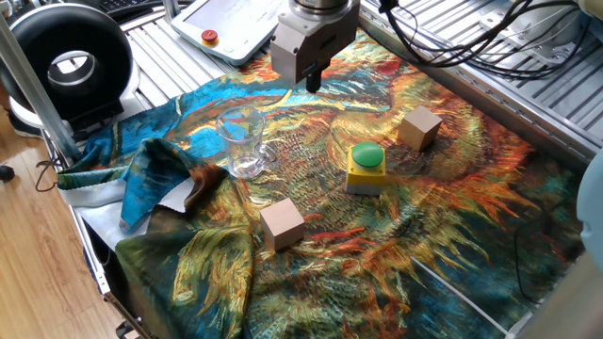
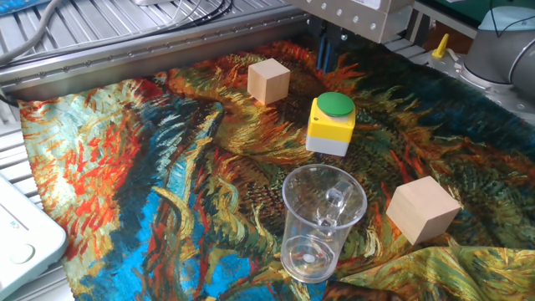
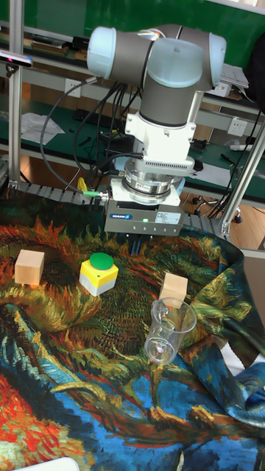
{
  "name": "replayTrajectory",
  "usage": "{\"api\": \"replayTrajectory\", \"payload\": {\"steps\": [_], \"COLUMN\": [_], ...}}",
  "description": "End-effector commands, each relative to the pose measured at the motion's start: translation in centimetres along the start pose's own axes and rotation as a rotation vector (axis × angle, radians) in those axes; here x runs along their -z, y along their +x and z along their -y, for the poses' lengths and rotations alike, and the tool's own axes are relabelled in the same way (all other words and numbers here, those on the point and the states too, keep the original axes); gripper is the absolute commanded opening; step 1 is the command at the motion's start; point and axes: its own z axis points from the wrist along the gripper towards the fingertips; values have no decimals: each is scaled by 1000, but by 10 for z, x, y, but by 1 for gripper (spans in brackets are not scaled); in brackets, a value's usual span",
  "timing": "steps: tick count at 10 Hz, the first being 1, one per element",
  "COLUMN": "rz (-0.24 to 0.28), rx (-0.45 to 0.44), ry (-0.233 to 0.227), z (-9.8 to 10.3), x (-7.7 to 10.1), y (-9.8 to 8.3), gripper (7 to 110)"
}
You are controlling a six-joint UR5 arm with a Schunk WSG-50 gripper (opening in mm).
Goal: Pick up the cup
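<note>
The cup (image 1: 241,141) is a clear glass tumbler standing upright on the painted cloth, near its rumpled left edge. It is nearest the camera in the other fixed view, cup (image 2: 322,221), and at the lower right in the tall view, cup (image 3: 168,331). My gripper (image 1: 312,81) hangs above the far part of the cloth, well behind the cup and apart from it. Its dark fingers sit close together with nothing between them. The gripper (image 2: 328,52) shows at the top edge, behind the yellow button box, and the gripper (image 3: 136,245) points straight down.
A yellow box with a green button (image 1: 366,167) sits mid-cloth. One wooden cube (image 1: 419,127) lies beyond it and another (image 1: 282,224) near the front. The cloth bunches into folds (image 1: 160,184) left of the cup. A white pendant (image 1: 221,28) and cables (image 1: 452,38) lie behind.
</note>
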Motion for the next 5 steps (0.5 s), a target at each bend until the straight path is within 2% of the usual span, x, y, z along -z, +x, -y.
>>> {"api": "replayTrajectory", "payload": {"steps": [1,3,5], "rz": [-16,-21,-38], "rx": [10,-47,-25], "ry": [-35,-36,-70], "z": [-8,-9,-17], "x": [1,1,2], "y": [4,5,9], "gripper": [7,7,7]}}
